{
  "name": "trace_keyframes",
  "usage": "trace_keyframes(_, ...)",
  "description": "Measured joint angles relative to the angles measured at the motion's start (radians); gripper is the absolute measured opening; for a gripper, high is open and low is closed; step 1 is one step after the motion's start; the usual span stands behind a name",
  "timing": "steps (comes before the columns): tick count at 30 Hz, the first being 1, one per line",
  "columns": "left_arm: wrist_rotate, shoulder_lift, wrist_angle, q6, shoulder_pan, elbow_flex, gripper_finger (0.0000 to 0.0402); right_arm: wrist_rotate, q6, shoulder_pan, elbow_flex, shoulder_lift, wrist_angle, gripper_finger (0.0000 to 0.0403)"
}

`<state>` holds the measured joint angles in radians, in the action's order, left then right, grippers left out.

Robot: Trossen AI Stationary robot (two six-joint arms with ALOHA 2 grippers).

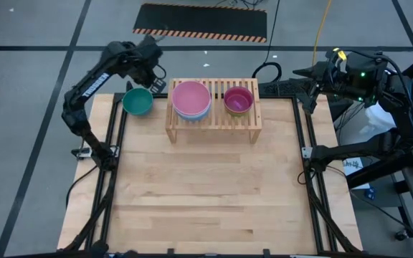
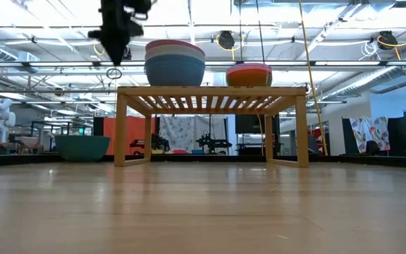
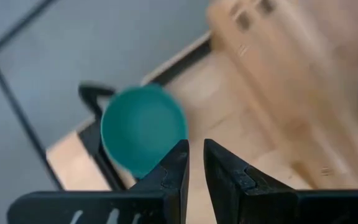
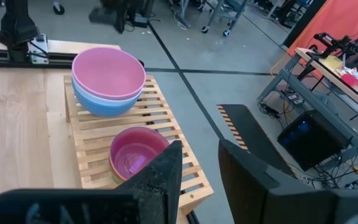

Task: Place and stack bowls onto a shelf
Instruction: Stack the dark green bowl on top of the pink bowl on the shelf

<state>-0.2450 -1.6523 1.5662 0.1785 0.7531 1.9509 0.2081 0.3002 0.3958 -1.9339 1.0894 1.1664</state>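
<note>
The teal bowl [image 1: 138, 101] [image 2: 82, 147] [image 3: 143, 129] sits on its base on the table, just left of the light-wood shelf [image 1: 214, 123] [image 2: 212, 92]. The shelf's slatted top carries a pink bowl nested in a blue one [image 1: 191, 99] [image 4: 107, 78] and a second stack topped by a purple bowl [image 1: 238, 100] [image 4: 138, 152]. My left gripper [image 1: 155, 80] [image 3: 196, 155] hangs in the air above the gap between the teal bowl and the shelf, with its fingers shut to a thin slit and nothing between them. My right gripper [image 1: 300, 72] [image 4: 197, 165] waits open beyond the table's far right corner.
Black frame rails [image 1: 117, 136] run along the table's left and right sides. The wide near part of the wooden tabletop [image 1: 206, 193] lies in front of the shelf. A yellow cable [image 1: 321, 32] and a striped floor mat [image 1: 201, 23] lie beyond the far edge.
</note>
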Motion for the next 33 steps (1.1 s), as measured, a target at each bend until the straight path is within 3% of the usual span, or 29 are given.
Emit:
trace_keyframes(8, 0.0, 0.001, -0.008, 0.236, 0.118, -0.212, 0.0056, 0.0, 0.0, 0.0, 0.0, 0.0, -0.012, 0.01)
trace_keyframes(18, 0.078, 0.001, 0.005, -0.119, 0.156, -0.339, 0.0056, 0.0, 0.0, 0.0, 0.0, 0.0, -0.011, 0.01)
trace_keyframes(22, 0.161, 0.001, 0.002, -0.196, 0.165, -0.351, 0.0056, 0.0, 0.0, 0.0, 0.0, 0.0, -0.011, 0.01)
trace_keyframes(33, 0.175, 0.001, -0.256, 0.04, 0.299, -0.423, 0.0056, 0.0, 0.0, 0.0, 0.0, 0.0, -0.015, 0.01)
